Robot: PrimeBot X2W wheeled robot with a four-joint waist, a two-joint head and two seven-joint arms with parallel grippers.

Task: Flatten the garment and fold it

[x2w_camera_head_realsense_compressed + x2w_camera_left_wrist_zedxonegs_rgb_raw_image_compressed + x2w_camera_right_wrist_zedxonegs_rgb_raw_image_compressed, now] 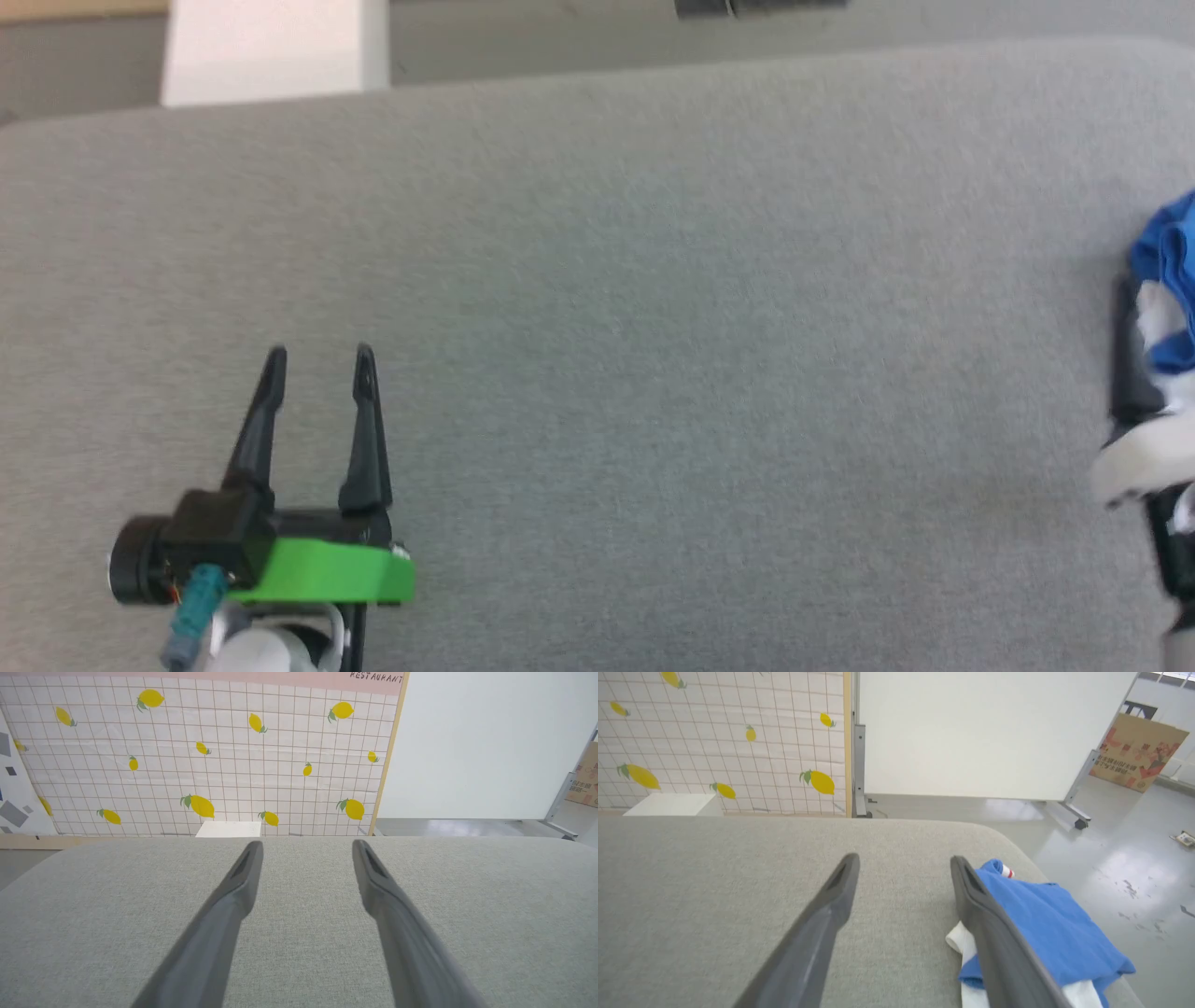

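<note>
The garment (1041, 924) lies crumpled at the right edge of the grey padded surface (714, 896), blue with white parts and a red-striped cuff. In the head view the garment (1167, 271) peeks in at the far right edge. My right gripper (904, 861) is open, and its right finger (994, 933) lies alongside the garment's left side, with nothing between the fingers. One of its dark fingers (1125, 364) shows beside the cloth in the head view. My left gripper (319, 359) stands open over the bare surface at the lower left, far from the garment; the left wrist view shows this gripper (306, 844) holding nothing.
The grey surface (653, 327) has rounded far corners, with floor beyond its right edge (1111, 858). A white box (271, 47) stands behind the far edge. Further back are a lemon-patterned tiled panel (210, 751), a whiteboard on wheels (980, 732) and a cardboard box (1134, 751).
</note>
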